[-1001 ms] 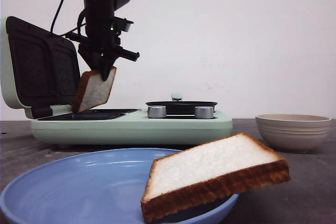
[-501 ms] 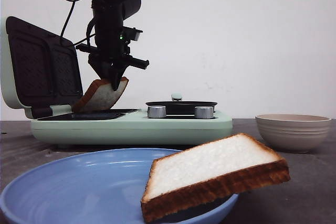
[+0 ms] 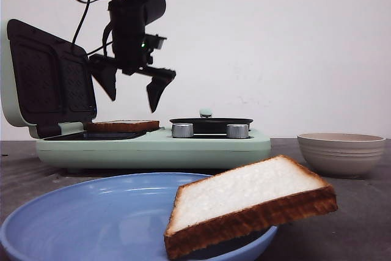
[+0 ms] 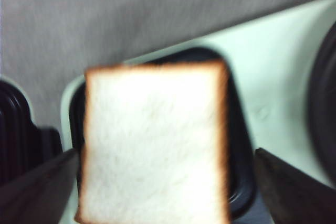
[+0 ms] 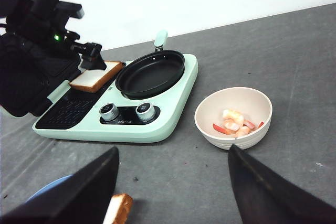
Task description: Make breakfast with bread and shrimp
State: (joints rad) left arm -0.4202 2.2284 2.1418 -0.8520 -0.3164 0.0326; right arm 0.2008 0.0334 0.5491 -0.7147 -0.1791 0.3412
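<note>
One bread slice [image 3: 121, 126] lies flat on the dark grill plate of the green breakfast maker [image 3: 153, 145]; it also shows in the left wrist view [image 4: 155, 140] and the right wrist view [image 5: 95, 76]. My left gripper [image 3: 131, 88] hangs open just above it, empty. The second bread slice [image 3: 250, 203] leans on the rim of the blue plate [image 3: 91, 218] in front; a corner shows in the right wrist view [image 5: 121, 208]. The shrimp [image 5: 233, 119] lie in the beige bowl [image 5: 233, 116] at the right. My right gripper [image 5: 173, 192] is open and empty, above the table near the plate.
The maker's lid [image 3: 46, 80] stands open at the left. A black round pan [image 5: 150, 73] sits on the maker's right half, with two silver knobs [image 3: 209, 130] in front. The beige bowl [image 3: 341, 151] stands right of the maker.
My left gripper lowered the bread slice onto the grill plate, opened and let it go. The slice now lies flat. The gripper has risen slightly.
</note>
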